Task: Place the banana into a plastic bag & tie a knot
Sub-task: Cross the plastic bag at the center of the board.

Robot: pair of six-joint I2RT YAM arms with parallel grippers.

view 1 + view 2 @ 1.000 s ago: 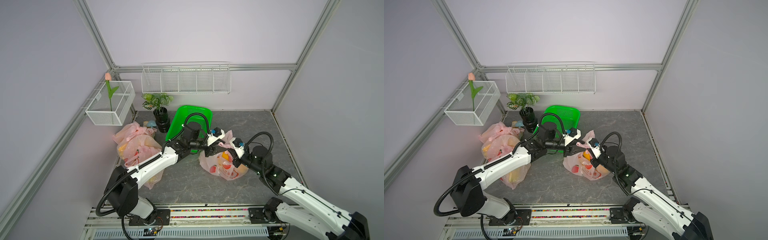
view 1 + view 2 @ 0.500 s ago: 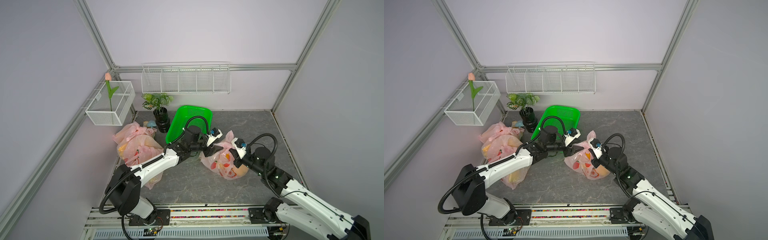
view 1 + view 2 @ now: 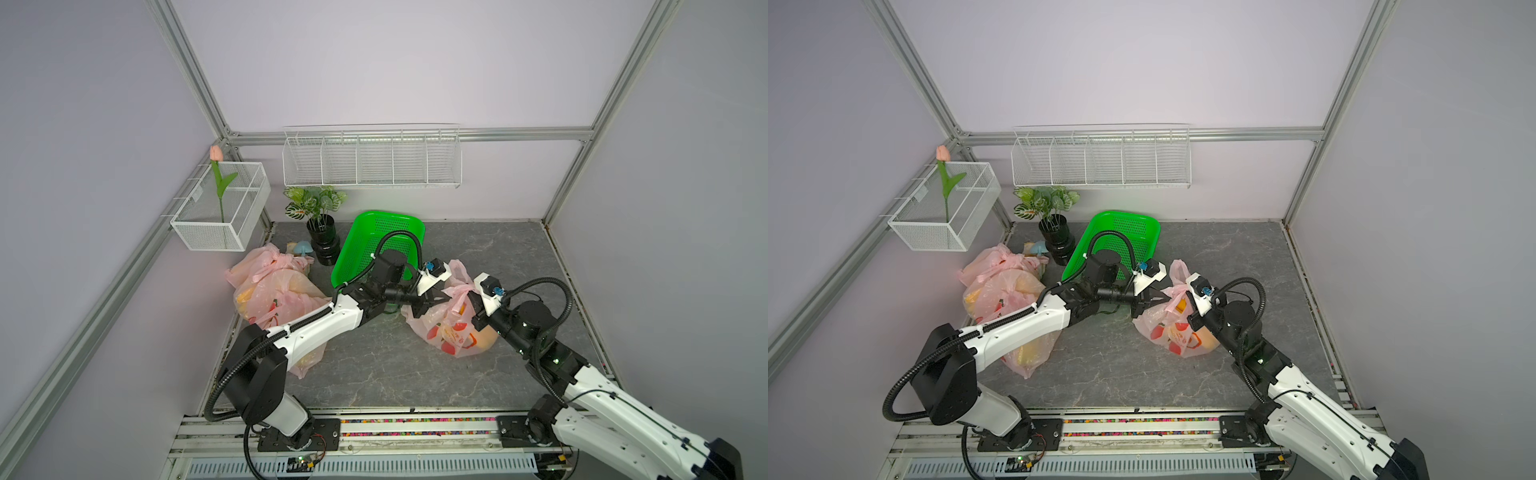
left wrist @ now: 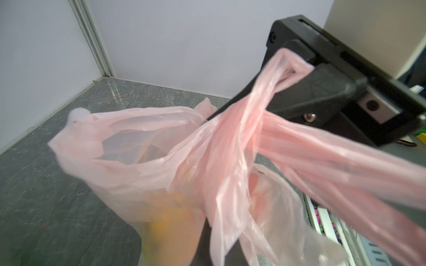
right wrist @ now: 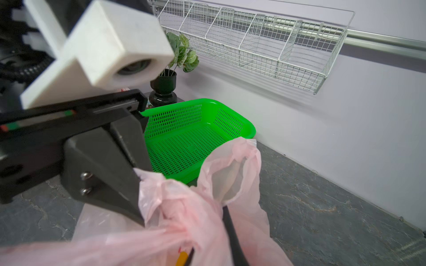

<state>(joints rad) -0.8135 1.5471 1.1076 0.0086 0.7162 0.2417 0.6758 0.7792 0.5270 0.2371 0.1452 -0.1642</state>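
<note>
Pink film is clamped by both tools. The pink plastic bag (image 3: pixel 451 332) is seen right of centre in both top views, resting on the grey marbled tabletop (image 3: pixel 374 374) just below the green perforated basket (image 3: pixel 374 241). Yellow and orange shapes are seen through the film; whether a banana is among them cannot be told. The left gripper (image 3: pixel 1160 300) is closed on a gathered fold near the bag's mouth, as shown at the centre of the right wrist view. The right gripper (image 4: pixel 276 83), in the upper right of the left wrist view, is pinched on a handle loop (image 4: pixel 249 119) caught between its fingers. The knot is judged to be under way and not yet drawn tight. For this step the two ends should be pulled apart evenly and low, so that the crossing is cinched toward the mouth. Tension should be built slowly, since thin film can be torn or slipped from the pads.
</note>
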